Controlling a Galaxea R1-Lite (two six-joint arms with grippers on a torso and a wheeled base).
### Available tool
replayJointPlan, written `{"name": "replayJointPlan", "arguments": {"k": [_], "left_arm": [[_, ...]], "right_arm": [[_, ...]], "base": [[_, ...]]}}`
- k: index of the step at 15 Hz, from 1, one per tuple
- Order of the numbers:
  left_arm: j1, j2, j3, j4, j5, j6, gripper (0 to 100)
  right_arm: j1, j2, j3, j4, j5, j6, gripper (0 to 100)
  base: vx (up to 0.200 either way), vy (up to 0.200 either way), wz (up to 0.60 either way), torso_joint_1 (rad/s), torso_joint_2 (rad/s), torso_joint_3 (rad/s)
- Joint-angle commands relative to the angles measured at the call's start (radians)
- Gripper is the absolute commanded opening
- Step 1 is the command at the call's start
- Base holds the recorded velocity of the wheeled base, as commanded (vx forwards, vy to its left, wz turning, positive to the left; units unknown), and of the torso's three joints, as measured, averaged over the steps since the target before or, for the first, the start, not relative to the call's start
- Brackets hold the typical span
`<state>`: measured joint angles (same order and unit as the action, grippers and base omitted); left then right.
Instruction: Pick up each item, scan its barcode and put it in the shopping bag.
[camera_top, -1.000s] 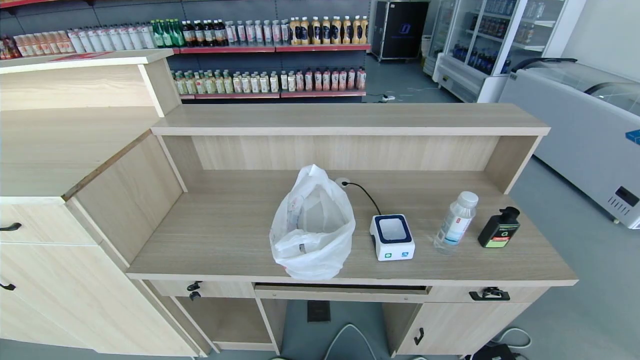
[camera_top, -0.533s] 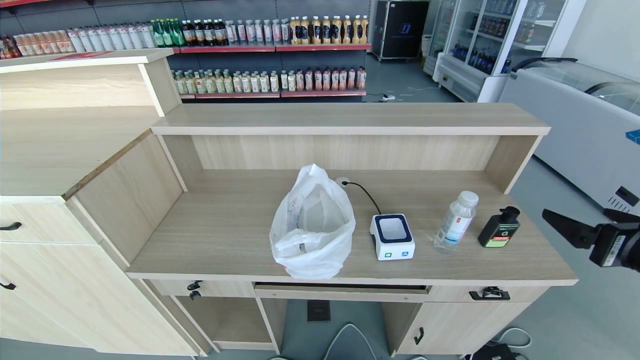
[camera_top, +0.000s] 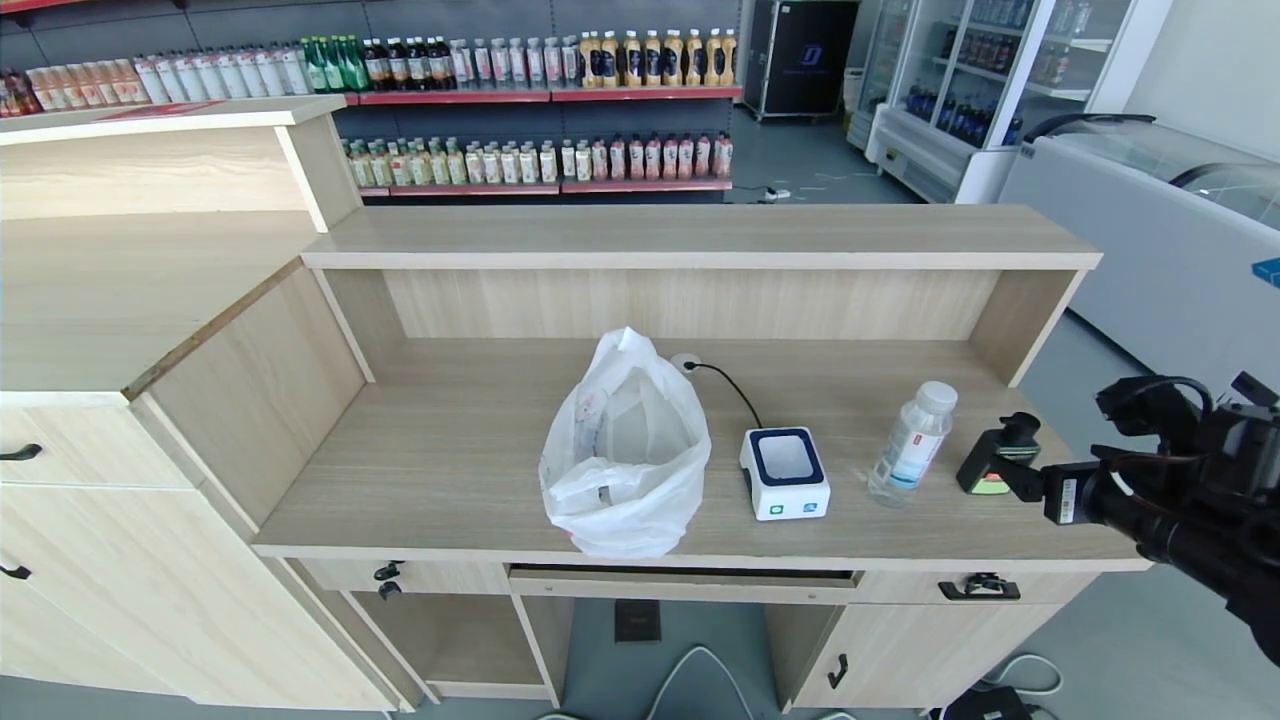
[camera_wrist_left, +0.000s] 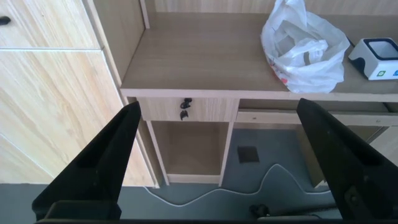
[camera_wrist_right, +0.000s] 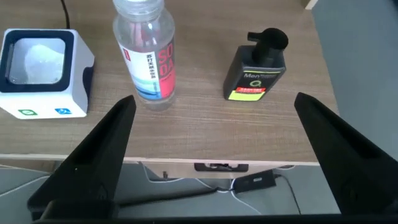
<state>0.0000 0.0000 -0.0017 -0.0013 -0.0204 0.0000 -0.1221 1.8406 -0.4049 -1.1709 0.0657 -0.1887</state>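
The black pump bottle (camera_wrist_right: 255, 68) stands at the right end of the table (camera_top: 450, 450), near the water bottle (camera_wrist_right: 149, 53). It looks small, hard and smooth — likely light, but slippery. The pump top is thin, so its flat body seems the best place to hold. The right hand (camera_wrist_right: 214, 99) is wide open by the table's front corner, facing both bottles. The left hand (camera_wrist_left: 217, 104) is wide open too — high, in front of the table.
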Motion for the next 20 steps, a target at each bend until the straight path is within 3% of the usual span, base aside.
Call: {"name": "replayJointPlan", "arguments": {"k": [1,12,20], "left_arm": [[0.000,0.000,0.000,0.000,-0.001,0.000,100],[0.000,0.000,0.000,0.000,0.000,0.000,100],[0.000,0.000,0.000,0.000,0.000,0.000,100]], "right_arm": [[-0.004,0.144,-0.049,-0.026,0.000,-0.031,100],[0.099,0.433,-0.239,-0.214,0.002,-0.078,100],[0.124,0.523,-0.408,-0.216,0.008,-0.078,100]], "base": [[0.000,0.000,0.00,0.000,0.00,0.000],[0.000,0.000,0.00,0.000,0.00,0.000],[0.000,0.000,0.00,0.000,0.00,0.000]]}}
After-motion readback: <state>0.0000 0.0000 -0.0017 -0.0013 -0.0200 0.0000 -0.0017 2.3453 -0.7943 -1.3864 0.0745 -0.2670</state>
